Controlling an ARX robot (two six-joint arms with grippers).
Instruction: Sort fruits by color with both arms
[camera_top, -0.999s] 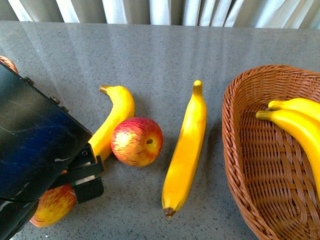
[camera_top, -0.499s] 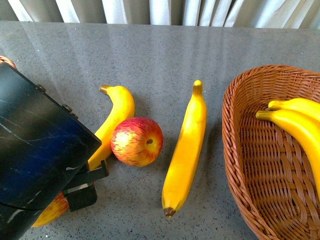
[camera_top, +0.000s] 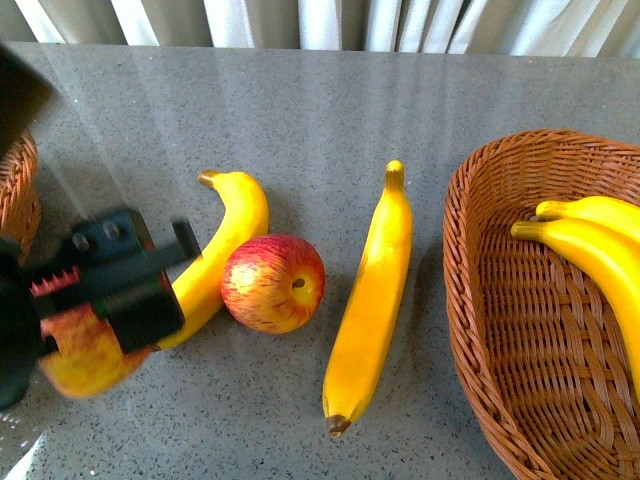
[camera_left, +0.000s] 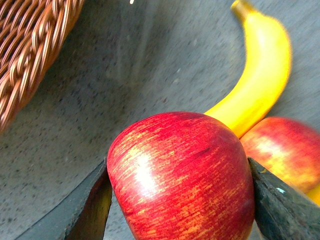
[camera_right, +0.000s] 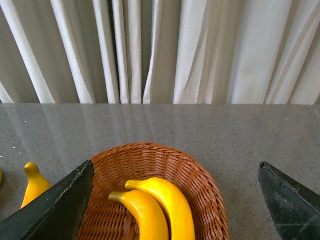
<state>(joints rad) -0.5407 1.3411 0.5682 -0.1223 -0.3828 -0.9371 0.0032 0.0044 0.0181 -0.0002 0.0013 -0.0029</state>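
Clamping the left gripper (camera_left: 177, 166) on one red apple (camera_left: 182, 180), I am seeing a jaw pressing each side of it (the front view is blurring here, so I cannot tell if it is off the table (camera_top: 320, 110)). The other apple (camera_top: 273, 282) is lying between the curved banana (camera_top: 225, 235) and the straight banana (camera_top: 370, 300). The right gripper (camera_right: 175, 167) is hanging wide open, holding nothing, over the right basket (camera_right: 150, 152) with two bananas (camera_right: 155, 207) inside.
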